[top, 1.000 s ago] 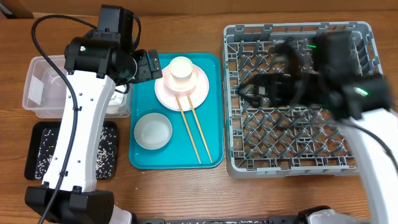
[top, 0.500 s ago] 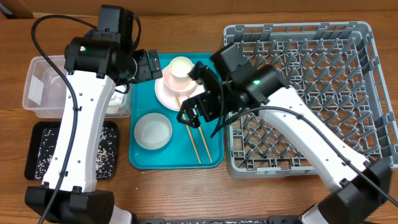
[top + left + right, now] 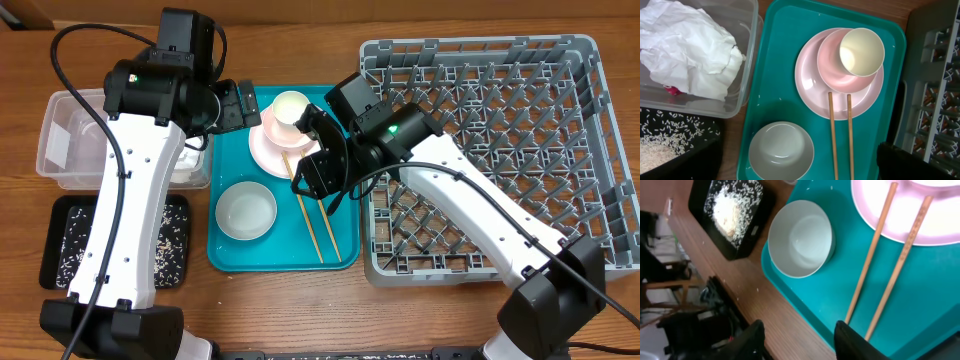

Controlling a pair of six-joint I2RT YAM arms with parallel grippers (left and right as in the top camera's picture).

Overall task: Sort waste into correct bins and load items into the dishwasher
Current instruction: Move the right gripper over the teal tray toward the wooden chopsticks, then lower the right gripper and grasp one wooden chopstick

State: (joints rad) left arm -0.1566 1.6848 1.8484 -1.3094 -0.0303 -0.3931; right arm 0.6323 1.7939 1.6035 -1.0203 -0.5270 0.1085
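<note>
On the teal tray a pale pink plate carries a whitish-pink bowl with a small white cup in it. Two wooden chopsticks lean from the plate onto the tray, and a grey-green bowl sits at the front left. My right gripper hovers low over the chopsticks, jaws apart and holding nothing; in its wrist view the chopstick ends lie by the right finger. My left gripper stands open above the tray's left rim. The dishwasher rack is on the right.
A clear tub at the left holds a crumpled napkin and a red packet. A black tray in front of it holds rice grains. The left arm's white link spans both bins.
My right arm swung from over the rack to the teal tray, then dropped closer to the chopsticks, and its jaws have narrowed. The left arm has not moved.
</note>
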